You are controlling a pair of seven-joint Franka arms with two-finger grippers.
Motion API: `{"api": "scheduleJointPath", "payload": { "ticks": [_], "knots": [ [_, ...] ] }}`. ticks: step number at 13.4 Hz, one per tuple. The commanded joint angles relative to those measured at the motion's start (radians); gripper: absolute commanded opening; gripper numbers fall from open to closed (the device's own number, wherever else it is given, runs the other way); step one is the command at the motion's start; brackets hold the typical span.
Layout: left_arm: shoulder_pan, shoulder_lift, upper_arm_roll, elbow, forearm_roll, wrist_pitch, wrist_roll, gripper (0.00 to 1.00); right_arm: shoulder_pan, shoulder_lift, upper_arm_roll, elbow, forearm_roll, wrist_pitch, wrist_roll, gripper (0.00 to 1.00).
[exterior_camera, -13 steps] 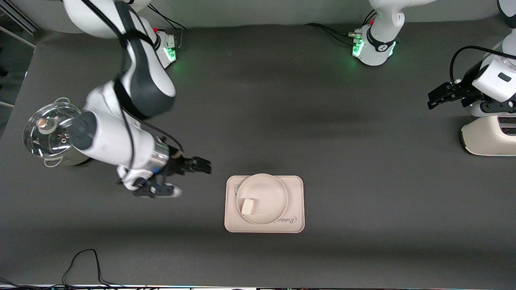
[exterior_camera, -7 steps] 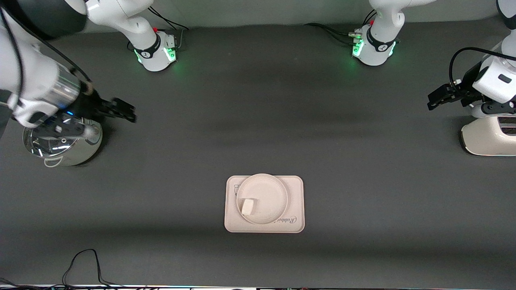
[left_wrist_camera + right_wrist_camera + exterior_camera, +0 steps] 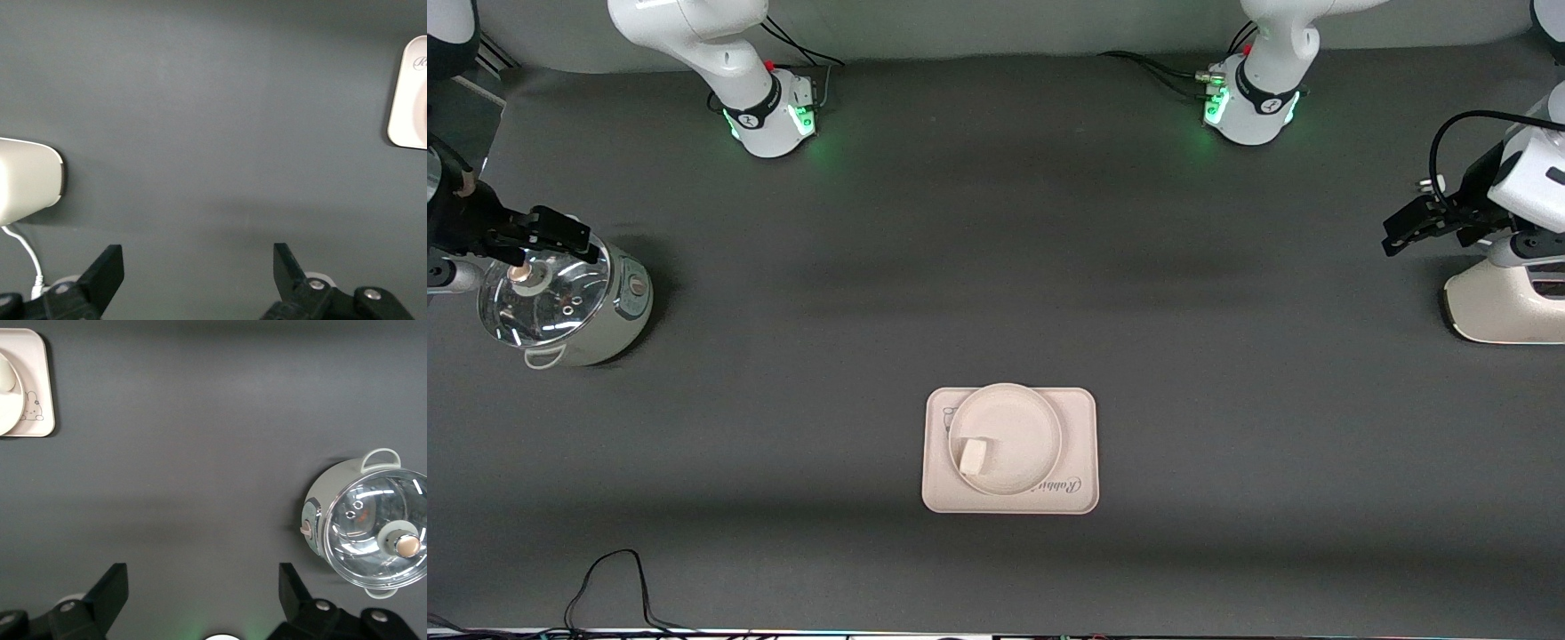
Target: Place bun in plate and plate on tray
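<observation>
You see the bun [image 3: 974, 456] on the plate [image 3: 1024, 425], on the tray [image 3: 1079, 444], only from the front. The wrist views show the left gripper [image 3: 193, 270], by the white box [image 3: 1498, 307], and the right gripper [image 3: 203, 590], over the pot [image 3: 560, 302], both wide open and empty.

Even, soft overhead light, sharp frames, no motion blur. Broad faint shadow bands cross the dark mat [image 3: 996, 267]. Glare on the pot's glass lid [image 3: 538, 298]; green LED glow at both arm bases.

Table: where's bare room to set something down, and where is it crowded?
The widest free patch lies between the pot at the right arm's end, the white appliance at the left arm's end, and the tray. The strip nearer the front camera than the tray is bare too, apart from a cable. The tray is full: the plate with the bun covers most of it.
</observation>
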Motion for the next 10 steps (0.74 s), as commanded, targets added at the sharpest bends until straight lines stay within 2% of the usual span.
{"api": "scheduleJointPath", "payload": {
  "ticks": [1, 3, 10],
  "knots": [
    [-0.004, 0.007, -0.007, 0.024, 0.034, -0.011, -0.017, 1.0, 0.008, -0.031, -0.021, -0.013, -0.026, -0.012, -0.011, 1.0],
    [-0.005, 0.005, -0.007, 0.025, 0.035, -0.011, -0.014, 1.0, 0.009, -0.04, -0.04, -0.023, -0.026, -0.015, -0.011, 1.0],
    [-0.004, -0.004, -0.001, 0.028, 0.035, -0.016, 0.015, 1.0, 0.012, -0.045, -0.04, -0.033, -0.025, -0.012, 0.006, 1.0]
  ]
}}
